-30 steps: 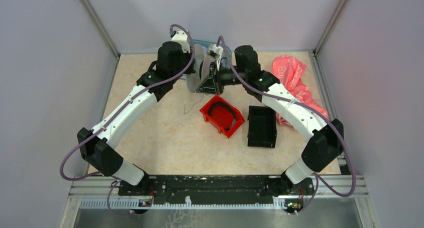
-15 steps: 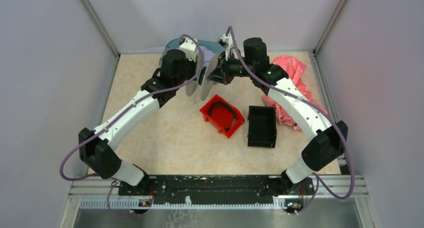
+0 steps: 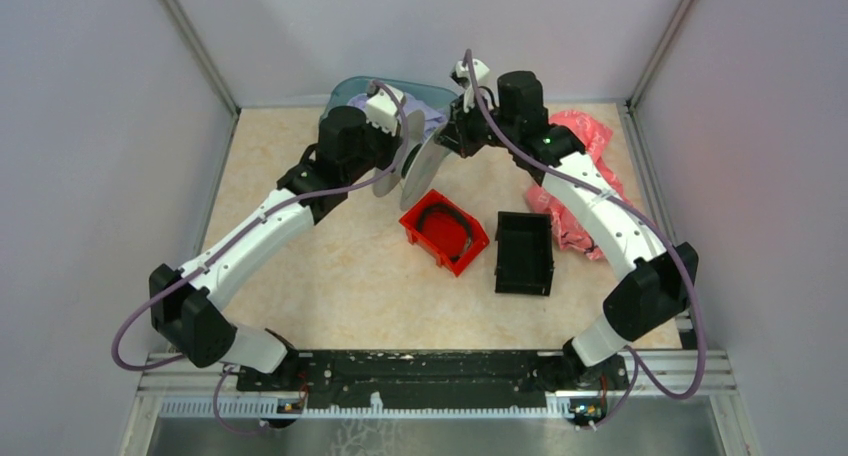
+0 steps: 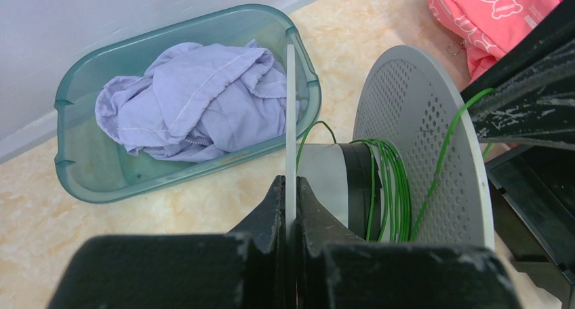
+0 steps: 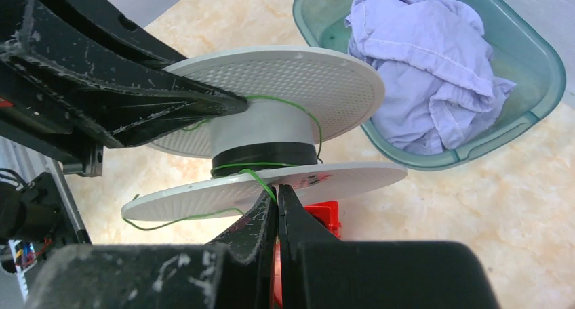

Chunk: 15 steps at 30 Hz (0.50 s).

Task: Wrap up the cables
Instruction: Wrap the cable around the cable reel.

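Your left gripper (image 4: 290, 199) is clamped on the thin rim of one flange of the white spool (image 4: 424, 139). It holds the spool up off the table (image 3: 330, 276) with both flanges standing roughly on edge. Your right gripper (image 5: 276, 199) sits at the rim of the other flange, with its fingers pressed together on the green cable (image 4: 388, 187) (in the right wrist view the strand runs straight in between the tips).

Most of that cable is on the spool. Several turns lie around the black band of the hub, tight against the perforated flange. One strand leaves the hub, crosses that flange's inner face and ends at the right fingers. A loose loop stands up off the hub beside the flange your left gripper holds. In the right wrist view another slack length hangs out past the edge of the flange nearest the right fingers.

Beyond the spool, by the back wall, is a teal basin (image 4: 81, 167) with a crumpled lavender cloth (image 4: 196, 99) lying in it. To the right of the spool a pink cloth (image 4: 488, 11) lies on the table. On your side of the spool, almost beneath it, stands a red bin (image 3: 412, 224). A black bin (image 3: 503, 256) stands to the right of that, close by but not touching it.
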Tool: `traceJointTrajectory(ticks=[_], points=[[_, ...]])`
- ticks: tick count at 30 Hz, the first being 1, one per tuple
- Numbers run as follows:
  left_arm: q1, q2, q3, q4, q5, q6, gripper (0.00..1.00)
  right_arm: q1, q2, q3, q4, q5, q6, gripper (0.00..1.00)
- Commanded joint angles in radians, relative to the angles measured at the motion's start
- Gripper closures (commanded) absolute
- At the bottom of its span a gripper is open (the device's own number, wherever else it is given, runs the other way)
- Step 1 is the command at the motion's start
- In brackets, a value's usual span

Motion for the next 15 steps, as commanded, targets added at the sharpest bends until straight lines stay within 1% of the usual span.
traceJointTrajectory(ticks=[1, 6, 14, 15], points=[[-0.003, -0.063, 0.011, 0.074, 0.054, 0.012, 1.0, -0.042, 0.006, 0.021, 0.038, 0.094, -0.033, 0.98], [-0.002, -0.07, 0.014, 0.069, 0.094, 0.015, 1.0, -0.077, 0.016, -0.014, 0.047, 0.118, -0.051, 0.96], [0.0, -0.074, 0.028, 0.051, 0.133, 0.016, 1.0, -0.144, 0.02, -0.113, 0.088, 0.083, -0.053, 0.91], [0.001, -0.07, 0.037, 0.043, 0.145, 0.012, 1.0, -0.155, 0.02, -0.146, 0.097, 0.071, -0.057, 0.9]])
